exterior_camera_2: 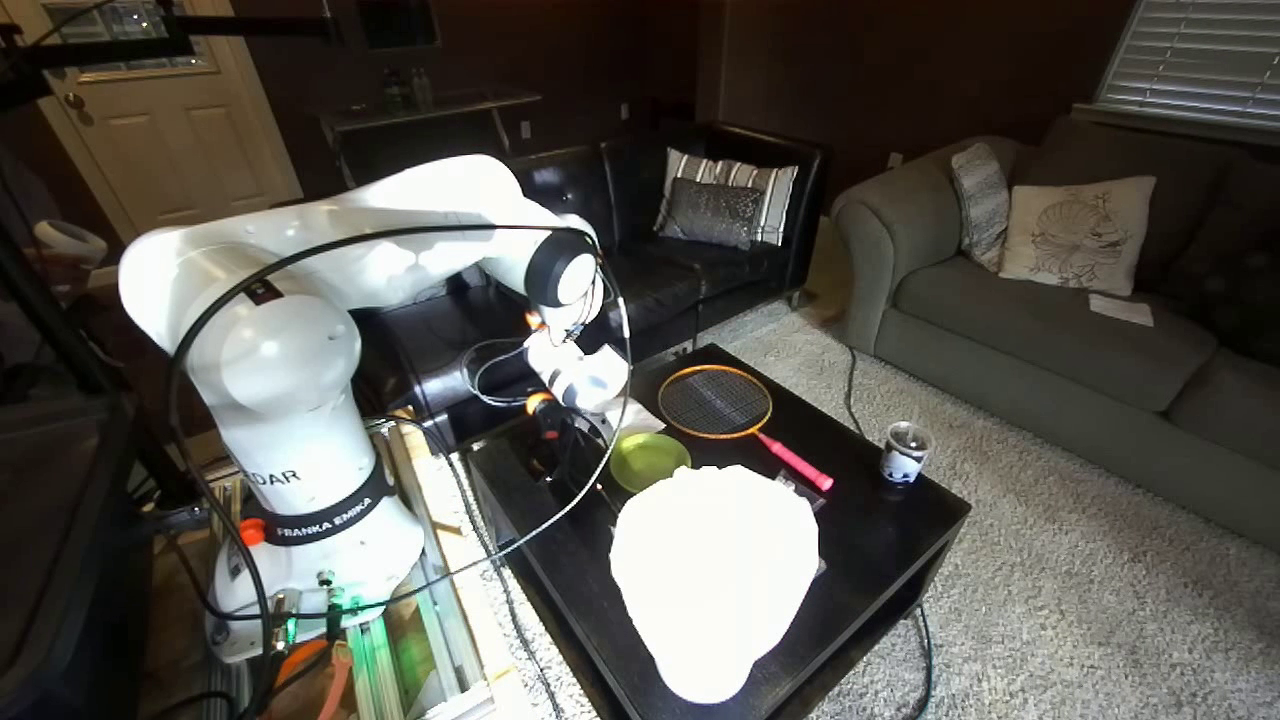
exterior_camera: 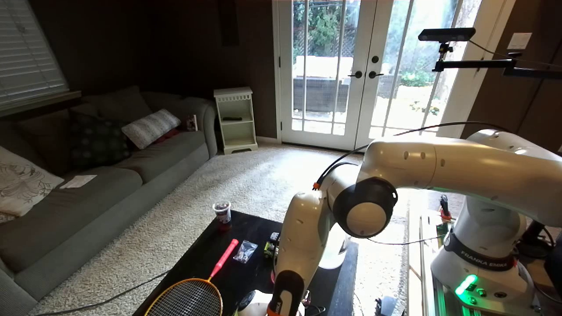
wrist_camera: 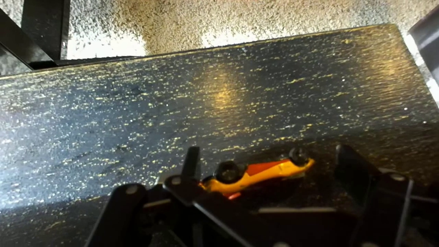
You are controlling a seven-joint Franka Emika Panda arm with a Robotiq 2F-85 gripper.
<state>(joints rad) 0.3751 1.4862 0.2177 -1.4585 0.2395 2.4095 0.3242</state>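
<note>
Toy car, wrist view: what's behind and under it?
Beyond the toy car is the speckled dark tabletop, then carpet past its edge. Whatever lies directly beneath the car is covered by it, and the open pincer hides more tabletop in front.

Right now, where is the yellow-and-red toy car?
In the wrist view, the toy car is low and just right of centre, between the open jaws of the black gripper.

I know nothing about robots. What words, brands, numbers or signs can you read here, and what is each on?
"FRANKA EMIKA": black band around the robot's base, in both exterior views.
"DAR": white column above the band, in an exterior view; any preceding letters unreadable.
Plastic cup: print too small to read.
Toy car, in the wrist view: no readable lettering.
</note>
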